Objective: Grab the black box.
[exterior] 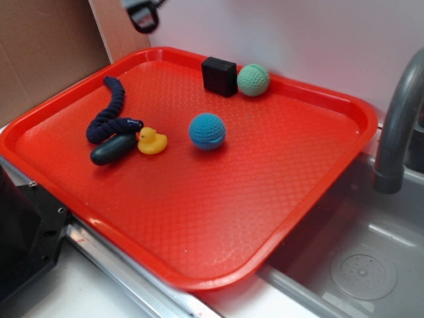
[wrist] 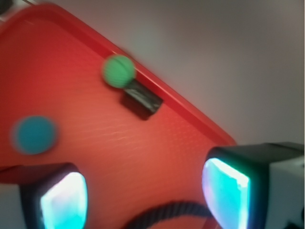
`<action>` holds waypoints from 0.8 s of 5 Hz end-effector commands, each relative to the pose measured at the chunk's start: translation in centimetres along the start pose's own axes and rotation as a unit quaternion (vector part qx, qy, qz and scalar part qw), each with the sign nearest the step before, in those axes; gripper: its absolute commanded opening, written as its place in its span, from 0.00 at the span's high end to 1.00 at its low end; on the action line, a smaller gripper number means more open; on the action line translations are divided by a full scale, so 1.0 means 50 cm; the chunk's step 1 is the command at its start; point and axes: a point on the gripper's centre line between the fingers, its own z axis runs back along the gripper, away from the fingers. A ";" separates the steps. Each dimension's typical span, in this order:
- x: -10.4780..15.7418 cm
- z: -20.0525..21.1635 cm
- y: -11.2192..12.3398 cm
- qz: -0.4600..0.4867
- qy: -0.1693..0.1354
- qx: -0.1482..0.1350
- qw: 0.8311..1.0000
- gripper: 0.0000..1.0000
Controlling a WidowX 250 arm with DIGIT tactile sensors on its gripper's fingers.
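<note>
In the exterior view we see our hand (exterior: 141, 16) high above the far left corner of the red tray (exterior: 278, 218). In the wrist view its fingers (wrist: 62, 200) stand wide apart, holding nothing. Below it lie a dark blue rope (exterior: 109, 112), a dark green capsule (exterior: 112, 150) and a yellow duck (exterior: 152, 141). Further right sits the blue ball (exterior: 207, 130). The black box (exterior: 219, 75) rests well right of our hand, touching the green ball (exterior: 253, 79).

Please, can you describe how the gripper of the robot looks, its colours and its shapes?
In the wrist view, the gripper has two dark, blocky fingers with rounded corners; their inner pads glow pale cyan to white. The right finger joins a light grey part at the frame's edge. The exterior view shows only a small black and grey piece at the top edge, blurred.
</note>
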 end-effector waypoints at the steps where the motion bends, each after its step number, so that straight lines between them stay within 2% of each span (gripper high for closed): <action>1: 0.082 -0.029 0.002 -0.066 -0.035 0.019 0.997 0.00; 2: 0.097 -0.069 0.006 -0.087 -0.042 0.006 0.995 0.00; 4: 0.121 -0.160 -0.005 -0.104 -0.037 -0.040 0.993 0.00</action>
